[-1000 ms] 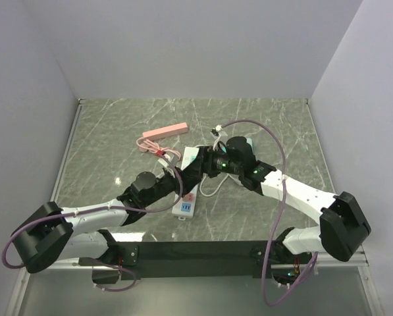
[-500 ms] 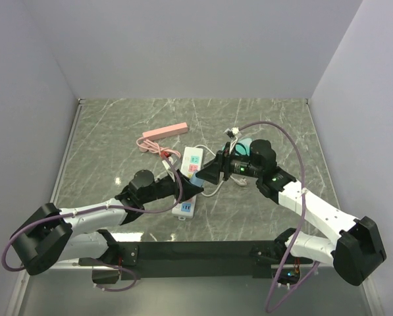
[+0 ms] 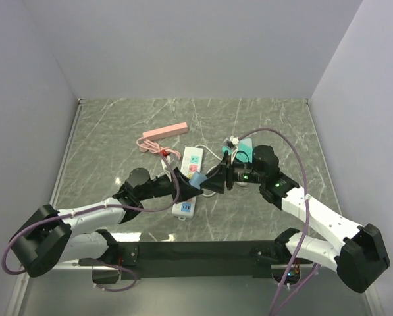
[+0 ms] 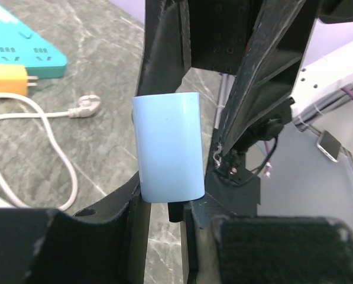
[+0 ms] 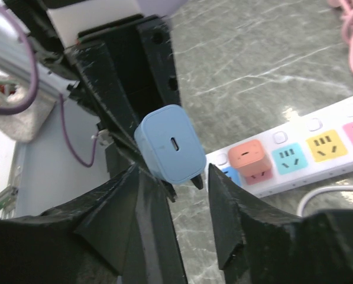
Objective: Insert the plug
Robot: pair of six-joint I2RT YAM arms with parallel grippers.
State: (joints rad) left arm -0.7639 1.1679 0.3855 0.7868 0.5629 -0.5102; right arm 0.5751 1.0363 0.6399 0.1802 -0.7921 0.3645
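Note:
The plug (image 3: 195, 182) is a light blue charger block held well above the white power strip (image 3: 193, 158). My left gripper (image 3: 186, 183) is shut on its prong end; in the left wrist view the plug (image 4: 167, 145) stands up from my left gripper (image 4: 164, 204). My right gripper (image 3: 209, 181) faces it from the right. In the right wrist view the plug (image 5: 169, 144) sits between the open jaws of my right gripper (image 5: 176, 168), the left finger touching it and a small gap at the right. An orange adapter (image 5: 251, 158) sits in the white power strip (image 5: 318, 148).
A teal power strip (image 3: 245, 148) lies behind the right arm, with a yellow plug (image 4: 7, 80) and white cable (image 4: 46, 142) beside it. A pink strip (image 3: 166, 130) and its coiled pink cable (image 3: 150, 145) lie at the back left.
My right gripper has moved to the front and slightly right and narrowed its jaws around the blue plug. The left gripper has stayed shut on the plug.

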